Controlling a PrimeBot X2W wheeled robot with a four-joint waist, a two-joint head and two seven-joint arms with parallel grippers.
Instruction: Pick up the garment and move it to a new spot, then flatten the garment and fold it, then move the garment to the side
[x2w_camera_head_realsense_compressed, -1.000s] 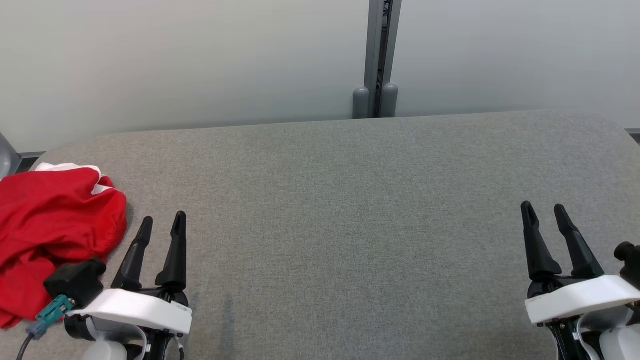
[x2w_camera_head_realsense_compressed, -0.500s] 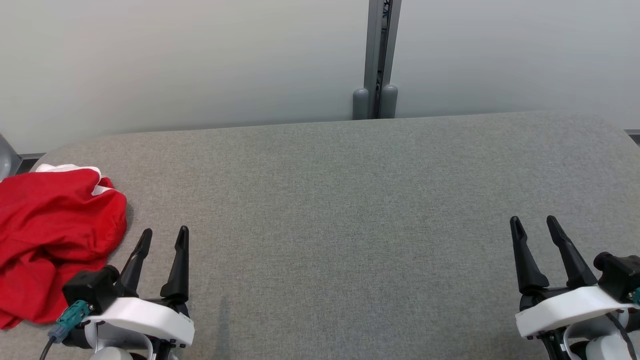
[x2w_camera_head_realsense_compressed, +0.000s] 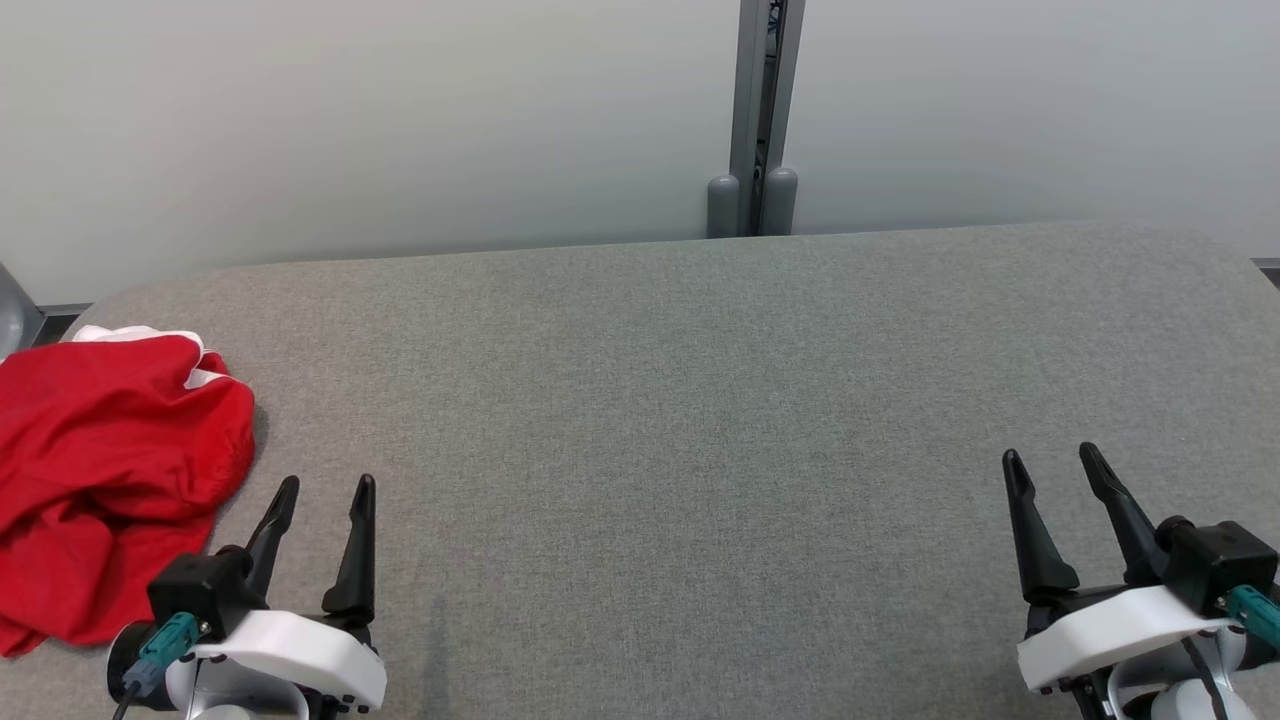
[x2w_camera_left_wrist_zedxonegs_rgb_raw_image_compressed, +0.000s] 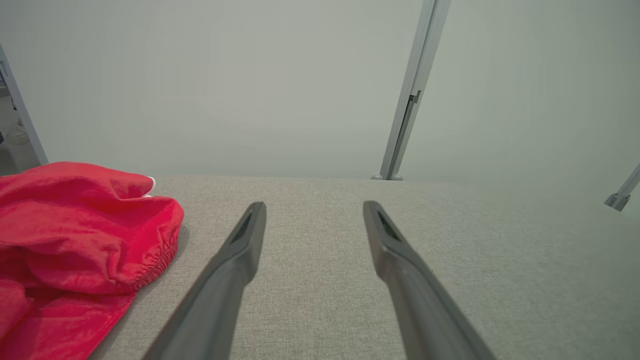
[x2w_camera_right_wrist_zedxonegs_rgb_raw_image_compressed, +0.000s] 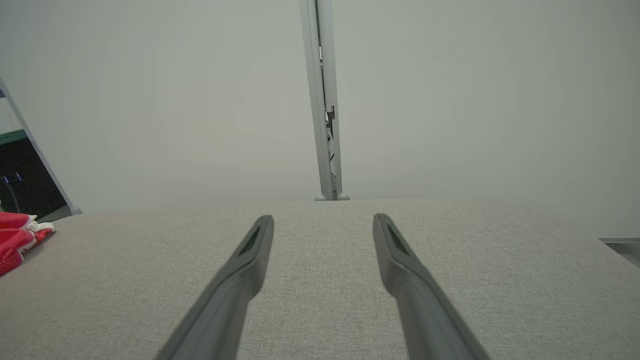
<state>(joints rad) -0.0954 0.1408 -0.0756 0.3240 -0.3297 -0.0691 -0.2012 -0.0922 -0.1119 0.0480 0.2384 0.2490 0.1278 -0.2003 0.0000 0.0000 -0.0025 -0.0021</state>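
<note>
The garment (x2w_camera_head_realsense_compressed: 100, 480) is a crumpled red cloth with a white trim, lying at the far left of the grey table (x2w_camera_head_realsense_compressed: 660, 400). My left gripper (x2w_camera_head_realsense_compressed: 325, 487) stands open just right of it, near the front edge, fingers apart and holding nothing. In the left wrist view the garment (x2w_camera_left_wrist_zedxonegs_rgb_raw_image_compressed: 75, 250) lies left of the left gripper (x2w_camera_left_wrist_zedxonegs_rgb_raw_image_compressed: 312, 207), apart from the fingers. At the front right my right gripper (x2w_camera_head_realsense_compressed: 1050, 460) is open and empty over bare fabric. The right wrist view shows the right gripper (x2w_camera_right_wrist_zedxonegs_rgb_raw_image_compressed: 322, 220) and a corner of the garment (x2w_camera_right_wrist_zedxonegs_rgb_raw_image_compressed: 17, 237) at far left.
A pale wall runs behind the table, with a grey vertical post (x2w_camera_head_realsense_compressed: 755, 120) at the middle of the far edge. The table's far corners are rounded. A dark opening (x2w_camera_right_wrist_zedxonegs_rgb_raw_image_compressed: 22, 185) shows past the table's left end.
Both grippers have moved down a little, staying open. The garment has not moved.
</note>
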